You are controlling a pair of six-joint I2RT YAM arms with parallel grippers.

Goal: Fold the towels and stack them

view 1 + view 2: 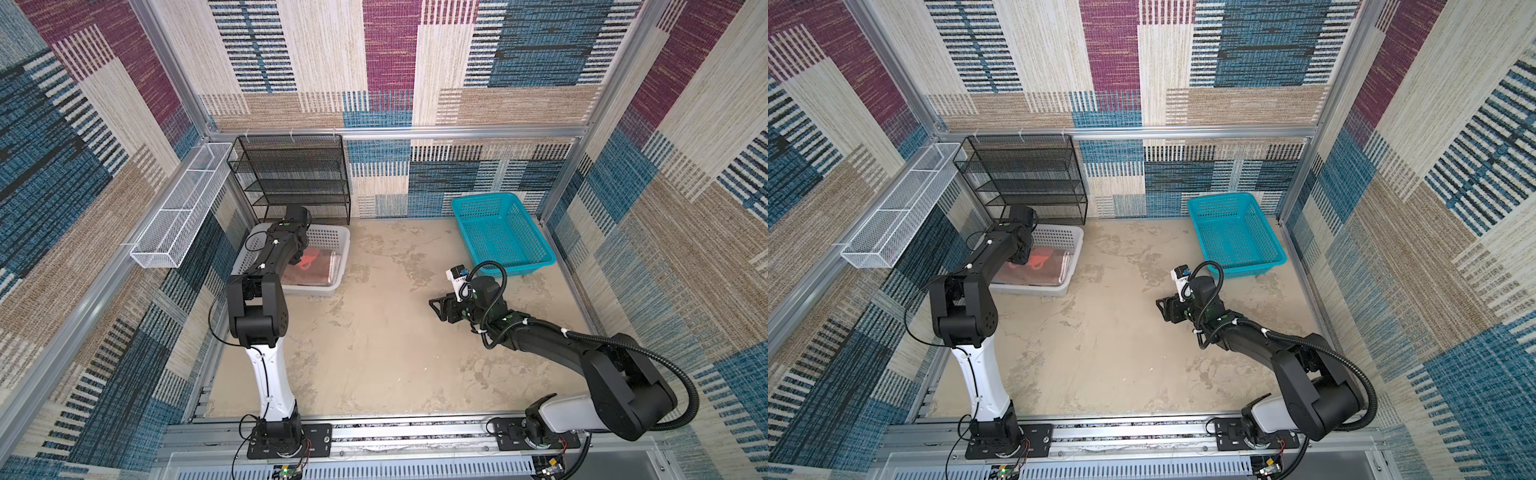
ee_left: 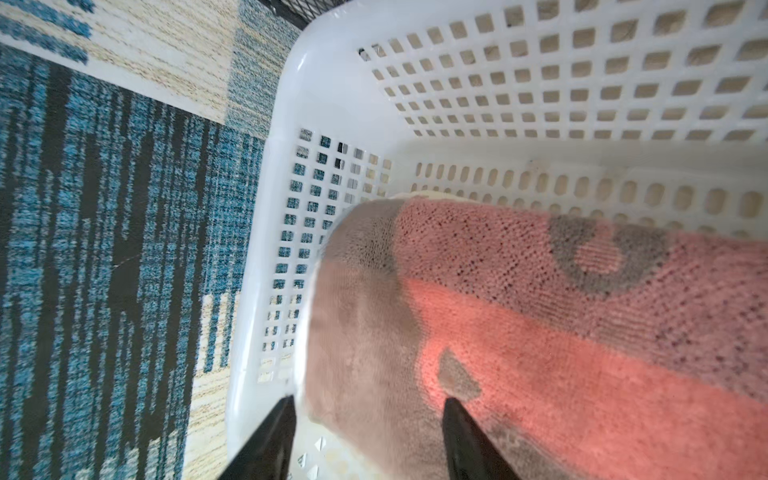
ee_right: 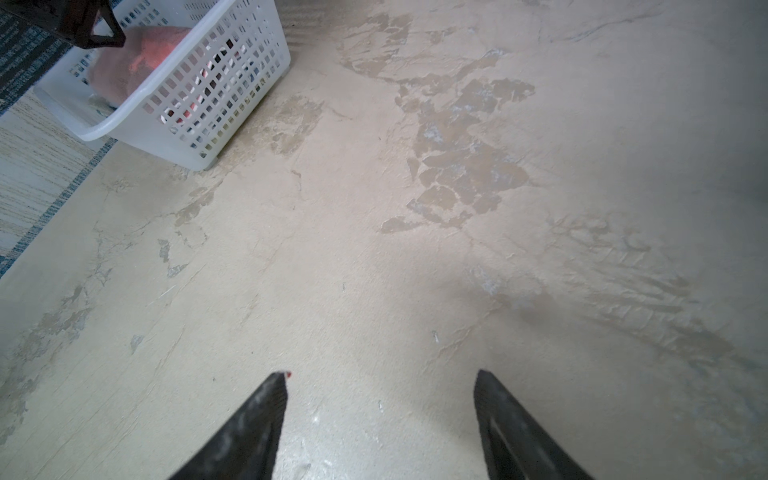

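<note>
The coral-and-brown towel (image 2: 540, 332) lies in the white basket (image 2: 332, 104) directly beneath the parted, empty left fingers (image 2: 270, 444); the right fingers (image 3: 257, 428), also spread and empty, sit well apart

Bare counter (image 3: 374, 249) lies open before my right gripper (image 3: 382, 374); white basket (image 2: 332, 83) walls closely hem my left gripper (image 2: 368, 401).

Top views look down on the table (image 1: 374, 353); left wrist close above ten-o'clock white basket (image 2: 328, 83), right wrist distant.
</note>
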